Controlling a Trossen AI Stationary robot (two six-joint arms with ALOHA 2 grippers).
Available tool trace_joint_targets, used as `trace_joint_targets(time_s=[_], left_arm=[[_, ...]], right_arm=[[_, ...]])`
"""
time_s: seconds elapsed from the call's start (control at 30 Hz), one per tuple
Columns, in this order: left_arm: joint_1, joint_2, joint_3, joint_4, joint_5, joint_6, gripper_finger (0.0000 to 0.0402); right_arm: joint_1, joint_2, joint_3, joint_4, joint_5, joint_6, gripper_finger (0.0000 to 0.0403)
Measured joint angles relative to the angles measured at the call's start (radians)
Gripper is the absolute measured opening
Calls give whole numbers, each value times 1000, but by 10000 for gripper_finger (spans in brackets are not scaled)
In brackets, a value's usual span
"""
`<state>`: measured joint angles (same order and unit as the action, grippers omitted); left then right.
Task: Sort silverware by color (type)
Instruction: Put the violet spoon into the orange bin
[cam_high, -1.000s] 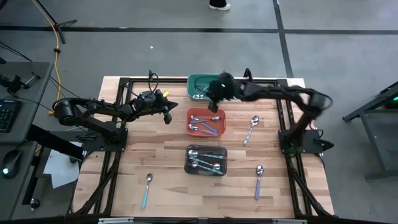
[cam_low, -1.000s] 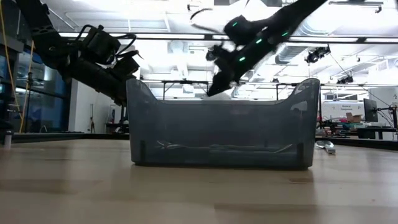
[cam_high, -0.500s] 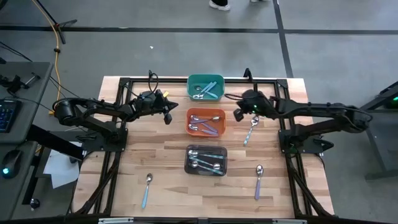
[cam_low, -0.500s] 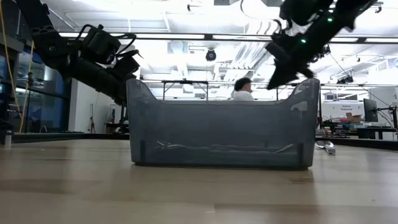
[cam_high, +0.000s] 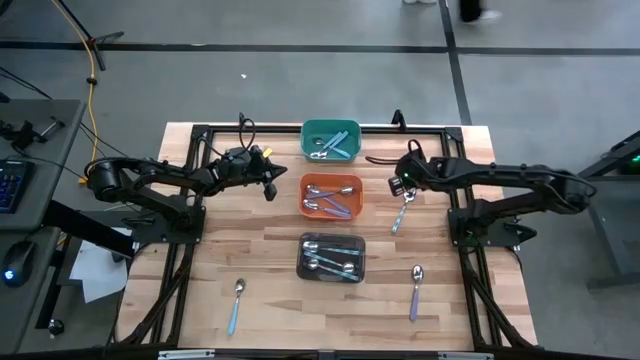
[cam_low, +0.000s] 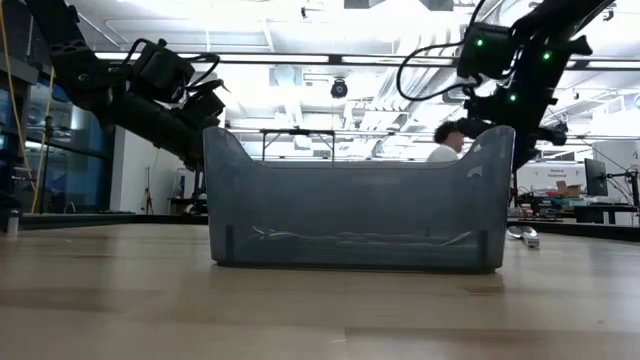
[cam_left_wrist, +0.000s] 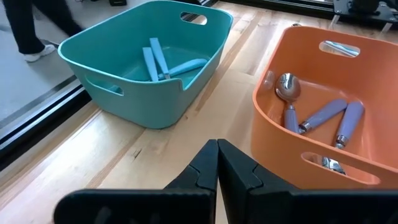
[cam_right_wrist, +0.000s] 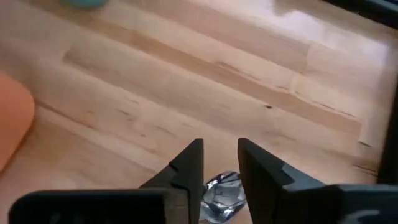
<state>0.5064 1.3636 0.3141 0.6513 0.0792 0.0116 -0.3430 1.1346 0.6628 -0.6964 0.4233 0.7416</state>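
Wooden desk carries three bins in a row down its middle: the teal-green bin at the far edge, the orange bin in the centre and the black bin nearest to you. Each bin has spoons inside; in the left wrist view you see blue handles in the teal-green bin and lavender handles in the orange one.

Your right end effector is now over the bowl of a loose spoon that lies to the right of the orange bin. One second ago this end effector was over the teal-green bin, and half a second ago it was just left of the spoon's bowl; it has moved right and nearer to the spoon. Its fingers now stand a little apart, with a narrow gap, and the shiny bowl shows just under them. They hold nothing.

Your left end effector is to the left of the orange bin, above the desk, fingers pressed together and empty. It has not moved since the earlier pictures.

Two more spoons remain on the desk: one spoon with blue handle at the front left, and one spoon with lavender handle at the front right. Both lie where they were before.
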Motion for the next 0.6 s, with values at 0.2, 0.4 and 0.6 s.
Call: trace_joint_targets(time_s=[0.2, 0.4, 0.6], left_arm=[[0, 0, 0, -1, 0, 0, 0], [0, 0, 0, 0, 0, 8, 0], [0, 0, 0, 0, 0, 3, 0]], right_arm=[[-75, 51, 0, 36, -52, -124, 88], [-127, 55, -87, 255, -120, -265, 75], [-160, 55, -198, 497, -163, -365, 58]])
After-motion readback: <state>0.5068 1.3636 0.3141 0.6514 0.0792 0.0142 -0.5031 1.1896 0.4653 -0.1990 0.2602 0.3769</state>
